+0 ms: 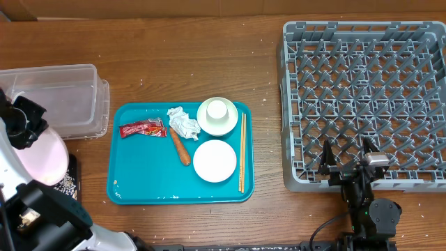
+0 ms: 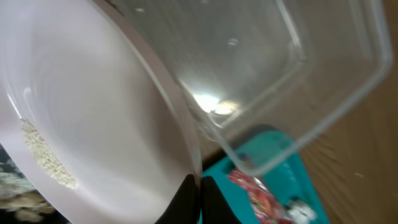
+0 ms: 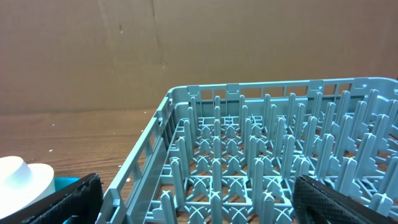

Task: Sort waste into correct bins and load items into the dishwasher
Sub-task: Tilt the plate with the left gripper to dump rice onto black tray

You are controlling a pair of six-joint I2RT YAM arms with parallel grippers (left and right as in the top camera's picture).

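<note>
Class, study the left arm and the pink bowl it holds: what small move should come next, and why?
Probably tip the pink bowl a little further. The left gripper clamps its rim, and a streak of rice clings inside, with the bowl next to a dark container speckled with white grains.

Setting: wooden counter [image 1: 209,56], brown board wall [image 3: 186,50].
Counter of dark brown grain with pale specks scattered across it; the wall behind is plain, matte and faintly creased, under even light.
</note>
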